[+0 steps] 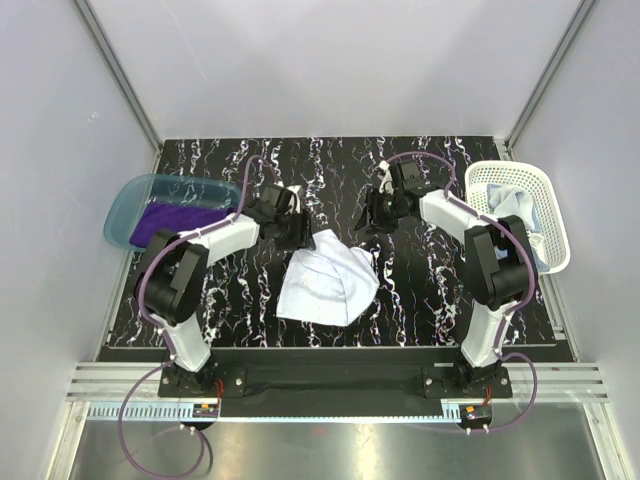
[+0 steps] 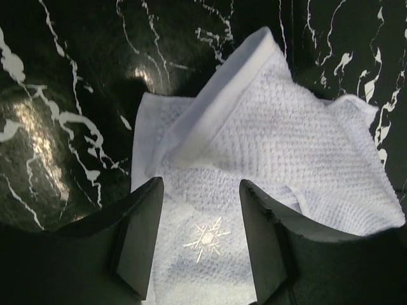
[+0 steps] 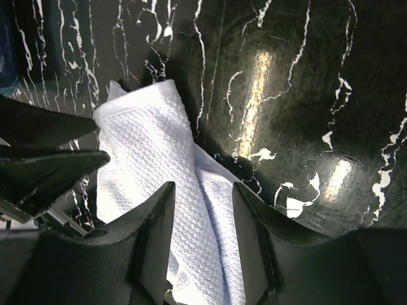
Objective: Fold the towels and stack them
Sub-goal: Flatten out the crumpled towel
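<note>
A white towel lies crumpled and loosely folded in the middle of the black marble table. It fills the left wrist view, where a small embroidered snowflake shows, and appears in the right wrist view. My left gripper hangs over its far left corner, jaws open with cloth between them. My right gripper is at its far right corner, jaws open astride a fold. The purple towel lies in the teal tray. The light blue towel is in the basket.
The translucent teal tray sits at the table's far left. The white mesh basket sits at the far right. Grey walls close in the back and sides. A metal rail runs along the near edge.
</note>
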